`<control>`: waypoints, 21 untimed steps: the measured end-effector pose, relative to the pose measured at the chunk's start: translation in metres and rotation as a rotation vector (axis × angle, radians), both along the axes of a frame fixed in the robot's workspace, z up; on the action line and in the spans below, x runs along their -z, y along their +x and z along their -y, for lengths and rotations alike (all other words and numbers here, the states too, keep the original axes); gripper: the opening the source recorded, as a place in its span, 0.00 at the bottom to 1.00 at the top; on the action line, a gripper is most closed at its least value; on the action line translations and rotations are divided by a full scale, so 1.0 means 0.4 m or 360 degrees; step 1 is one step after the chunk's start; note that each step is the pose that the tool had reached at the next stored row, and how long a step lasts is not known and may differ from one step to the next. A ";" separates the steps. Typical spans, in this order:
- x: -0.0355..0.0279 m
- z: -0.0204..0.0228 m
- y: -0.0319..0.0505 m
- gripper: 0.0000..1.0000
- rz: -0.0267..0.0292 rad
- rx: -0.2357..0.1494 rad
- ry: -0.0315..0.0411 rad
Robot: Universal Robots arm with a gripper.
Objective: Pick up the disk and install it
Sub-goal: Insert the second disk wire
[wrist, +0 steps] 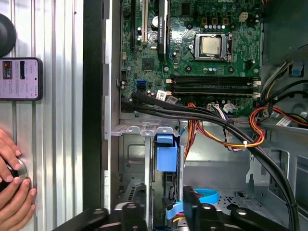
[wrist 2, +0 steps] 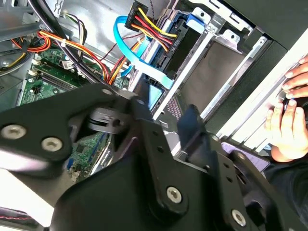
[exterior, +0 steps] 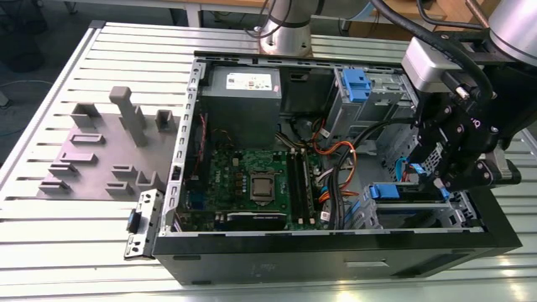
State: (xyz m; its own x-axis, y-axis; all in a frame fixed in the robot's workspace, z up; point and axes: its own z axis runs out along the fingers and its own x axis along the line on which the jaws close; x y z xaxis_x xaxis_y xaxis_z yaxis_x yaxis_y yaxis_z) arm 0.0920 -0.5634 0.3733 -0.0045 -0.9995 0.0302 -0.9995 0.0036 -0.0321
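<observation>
- Tool (wrist: pixel 162 209) hanging over the drive cage (exterior: pixel 419 211) in the front corner of the computer case (exterior: pixel 336 248), on the side of the worktop (exterior: pixel 75 245) towards the exterior view's right.
- Jaws parted wider than the disk is thick, with nothing clamped between them. Cannot tell whether either pad touches anything.
- Disk (wrist: pixel 167 154) standing on edge in a slot of that cage, its blue bracket facing up and just beside the tool. A light blue data cable (wrist 2: pixel 139 60) and a bundle of coloured power wires (wrist 2: pixel 154 26) close by.
- Probably stiff and fairly heavy for its size, with smooth metal faces that could slip. Likely sensitive to knocks, so best lowered gently.
- Best held across the two broad flat faces, or by the plastic bracket's sides, keeping clear of the connector end and the cables.
- White sticker (exterior: pixel 250 80) on the grey power-supply box near the case's far edge, print too small to read. Nothing legible on the bracket.
</observation>
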 end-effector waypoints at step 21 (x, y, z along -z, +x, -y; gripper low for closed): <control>0.003 -0.004 0.007 0.11 0.00000 0.0000 0.0000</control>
State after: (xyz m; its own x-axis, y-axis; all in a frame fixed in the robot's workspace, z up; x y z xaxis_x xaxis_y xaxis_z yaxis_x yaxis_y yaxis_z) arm 0.0947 -0.5619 0.3721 -0.0045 -0.9995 0.0302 -0.9995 0.0035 -0.0321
